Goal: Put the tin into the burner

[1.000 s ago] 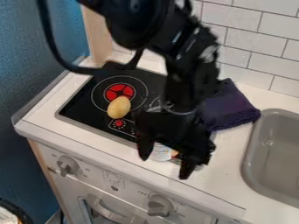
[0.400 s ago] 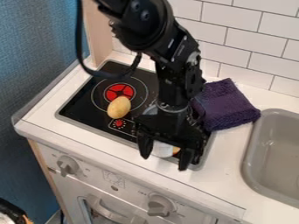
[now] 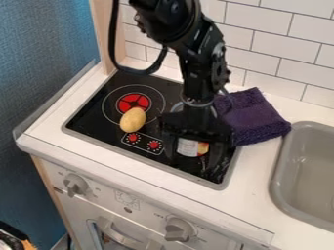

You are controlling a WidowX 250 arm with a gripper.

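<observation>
The tin (image 3: pixel 188 147) sat between the gripper's (image 3: pixel 192 160) fingers, clasped by them, over the stove's (image 3: pixel 93 117) end nearer the purple towel (image 3: pixel 256 118).

The camera looks down at a slant from above and in front of the smooth white counter (image 3: pixel 251 176), facing the white rectangular-tiled wall (image 3: pixel 281 27) behind — turned so the counter runs diagonally, and near enough that the glossy black stovetop (image 3: pixel 98 117) fits within the view while the right edge cuts the grey rounded sink (image 3: pixel 306 171)
</observation>
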